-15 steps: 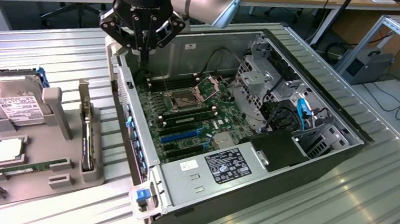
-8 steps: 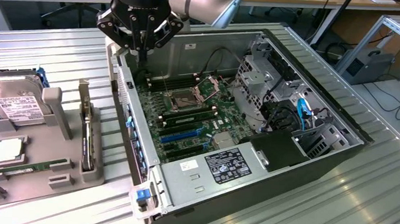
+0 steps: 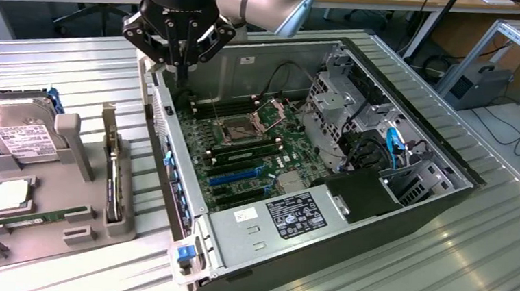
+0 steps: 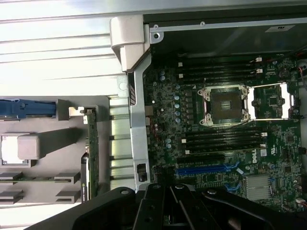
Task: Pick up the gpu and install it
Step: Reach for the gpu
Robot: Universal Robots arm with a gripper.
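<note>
Holder: one grey plastic holder tray [image 3: 121, 228] on the ribbed metal table [image 3: 55, 62], at the exterior view's left.
Hard drive: one silver hard drive with white label [image 3: 18, 135], propped upright at the holder's far end.
Processor: one square silver processor chip [image 3: 9, 196], flat in its pocket.
Memory: one narrow green memory stick [image 3: 40, 221], standing on its long edge, towards the holder's near end.
Gpu: one thin flat black gpu card with silver metal bracket [image 3: 113, 180] [image 4: 90, 158], standing on its long edge in the holder's slot nearest the case; not yet picked up.
Handling: judged light and stiff, yet thin and fragile, probably slippery on the bare faces. Best taken across the upper long edge near mid-length, clear of the components and the contact edge.
Gripper: one black multi-link gripper [image 3: 180, 71], clenched on nothing, hovering over the case's far corner on the holder's side, apart from the gpu.
Case: one open black and grey computer case [image 3: 345, 241], lying on its side, just beside the holder.
Motherboard: one green motherboard [image 3: 269, 156] inside the case; one open processor socket [image 3: 241, 129]; one long blue expansion slot [image 3: 238, 176], unoccupied.
</note>
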